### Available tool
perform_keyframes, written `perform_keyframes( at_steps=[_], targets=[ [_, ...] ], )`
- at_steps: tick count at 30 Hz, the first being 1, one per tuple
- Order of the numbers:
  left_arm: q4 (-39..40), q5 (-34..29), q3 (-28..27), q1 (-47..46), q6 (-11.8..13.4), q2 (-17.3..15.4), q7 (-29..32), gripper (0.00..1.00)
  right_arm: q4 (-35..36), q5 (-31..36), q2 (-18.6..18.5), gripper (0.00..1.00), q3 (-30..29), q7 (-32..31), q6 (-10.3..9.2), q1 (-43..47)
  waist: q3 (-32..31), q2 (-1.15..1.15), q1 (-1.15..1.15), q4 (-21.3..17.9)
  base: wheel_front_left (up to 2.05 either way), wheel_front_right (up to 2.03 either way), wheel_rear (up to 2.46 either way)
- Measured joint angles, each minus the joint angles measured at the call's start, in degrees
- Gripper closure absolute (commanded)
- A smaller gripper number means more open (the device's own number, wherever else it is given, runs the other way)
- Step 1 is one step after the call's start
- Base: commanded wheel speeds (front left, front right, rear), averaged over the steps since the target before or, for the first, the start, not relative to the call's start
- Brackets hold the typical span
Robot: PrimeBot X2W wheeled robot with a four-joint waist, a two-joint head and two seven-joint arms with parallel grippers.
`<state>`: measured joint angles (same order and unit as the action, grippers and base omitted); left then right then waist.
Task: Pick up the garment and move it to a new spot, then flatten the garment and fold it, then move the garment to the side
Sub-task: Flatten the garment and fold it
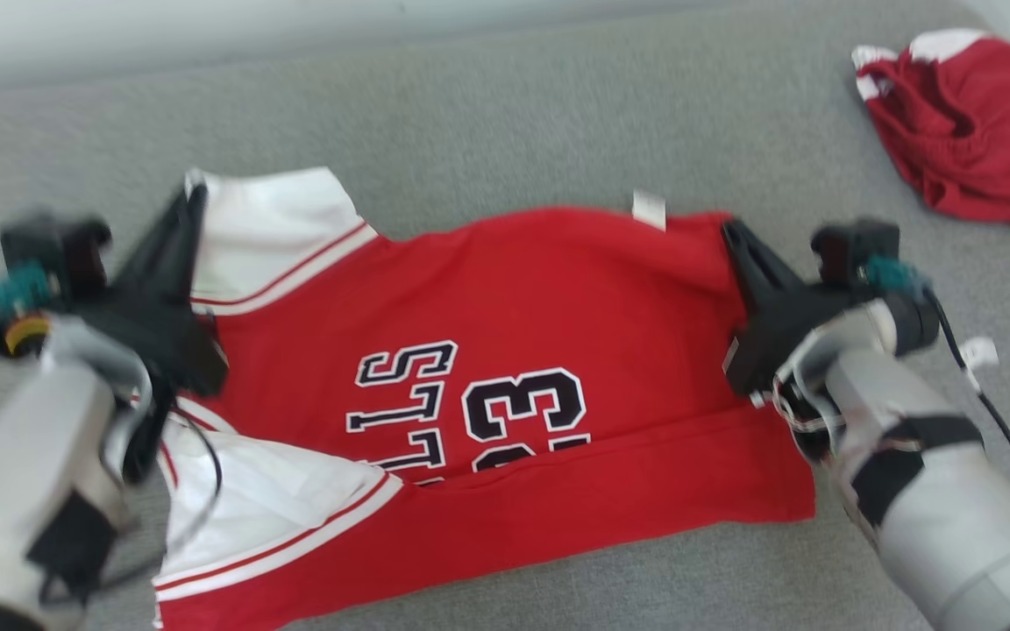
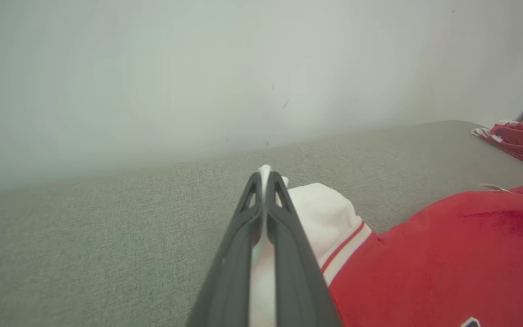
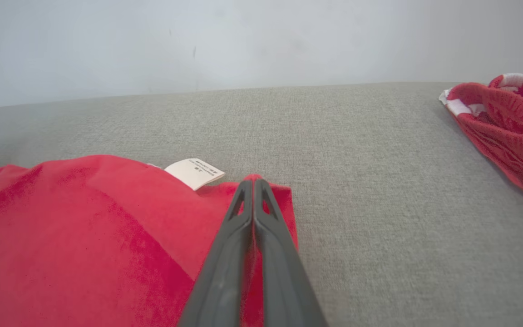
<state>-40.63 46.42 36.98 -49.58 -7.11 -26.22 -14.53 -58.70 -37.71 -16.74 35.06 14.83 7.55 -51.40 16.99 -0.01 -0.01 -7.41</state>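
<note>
The garment (image 1: 505, 350) is a red jersey with white sleeves and black-and-white lettering, spread across the grey surface with its near edge folded over. My left gripper (image 1: 194, 194) is shut on the far white sleeve; white cloth (image 2: 263, 254) shows pinched between the dark fingers. At the garment's far right corner my right gripper (image 1: 729, 230) is shut on red fabric (image 3: 273, 195), which sits between its fingertips. A white care label (image 3: 194, 172) lies on the cloth just left of that grip.
A second crumpled red and white garment (image 1: 965, 127) lies at the far right of the grey surface (image 1: 514, 114). A pale wall (image 3: 243, 41) rises behind the far edge. Grey surface stretches between the two garments.
</note>
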Motion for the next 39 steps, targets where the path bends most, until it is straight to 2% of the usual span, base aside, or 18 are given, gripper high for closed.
perform_keyframes(
  at_steps=[3, 9, 10, 16, 20, 26, 29, 30, 31, 34, 39],
  targets=[
    [5.5, 0.7, -1.4, 6.5, 1.1, -0.3, -0.3, 1.00, 3.2, -0.9, -1.5, 1.00, -0.3, 0.1, 0.00, 4.3, -2.2, 0.00, 0.00, 0.7, 0.00, 0.00, 0.00],
    [18.2, 1.2, -4.9, 20.6, 5.8, -0.9, -0.5, 1.00, 9.7, -1.5, -3.6, 1.00, -4.5, 0.2, 0.00, 12.1, -6.2, 0.00, -0.01, 2.1, 0.00, 0.00, 0.00],
    [18.2, 1.2, -4.9, 20.6, 5.8, -0.9, -0.5, 1.00, 9.7, -1.5, -3.6, 1.00, -4.5, 0.2, 0.00, 12.1, -6.2, 0.00, -0.01, 2.1, 0.00, 0.00, 0.00],
    [27.4, 0.3, -7.2, 33.3, 8.7, -0.2, -0.5, 1.00, 16.5, -1.6, -5.8, 1.00, -12.0, 0.2, 0.00, 21.6, -9.0, 0.00, -0.01, 4.4, 0.00, 0.00, 0.00],
    [29.1, -0.7, -7.4, 38.6, 10.1, 1.0, -0.5, 1.00, 19.7, -1.6, -6.1, 1.00, -15.6, 0.2, 0.00, 27.5, -10.5, 0.00, -0.01, 6.0, 0.00, 0.00, 0.00],
    [27.0, -2.1, -7.1, 42.1, 9.8, 4.1, -0.5, 1.00, 19.8, -1.2, -5.8, 1.00, -16.5, 0.2, 0.00, 32.4, -12.1, 0.00, -0.01, 7.4, 0.00, 0.00, 0.00],
    [25.2, -4.7, -7.5, 42.3, 9.3, 5.3, -0.5, 1.00, 19.7, -1.0, -5.5, 1.00, -17.1, 0.2, 0.00, 33.3, -12.5, 0.00, 0.00, 7.7, 0.00, 0.00, 0.00],
    [24.8, -6.3, -7.9, 42.3, 9.7, 5.5, -0.5, 0.39, 19.7, -0.9, -5.3, 0.60, -17.2, 0.2, 0.00, 33.5, -12.6, 0.00, 0.00, 7.7, 0.00, 0.00, 0.00],
    [24.6, -8.4, -8.4, 42.3, 10.1, 5.7, -0.5, 0.00, 19.7, -0.7, -5.3, 0.00, -17.5, 0.2, 0.00, 33.7, -12.7, 0.00, 0.00, 7.7, 0.00, 0.00, 0.00],
    [24.9, -10.6, -11.9, 42.6, 10.3, 7.8, -0.5, 0.00, 20.5, -0.4, -4.8, 0.00, -18.8, 0.2, 0.00, 34.1, -13.1, 0.01, 0.00, 7.8, 0.00, 0.00, 0.00],
    [27.8, -16.4, -19.3, 44.8, 10.8, 9.6, -0.5, 0.00, 22.2, 0.7, -4.8, 0.00, -20.4, 0.2, 0.00, 35.3, -14.0, 0.01, 0.00, 8.1, 0.00, 0.00, 0.00]
  ],
)
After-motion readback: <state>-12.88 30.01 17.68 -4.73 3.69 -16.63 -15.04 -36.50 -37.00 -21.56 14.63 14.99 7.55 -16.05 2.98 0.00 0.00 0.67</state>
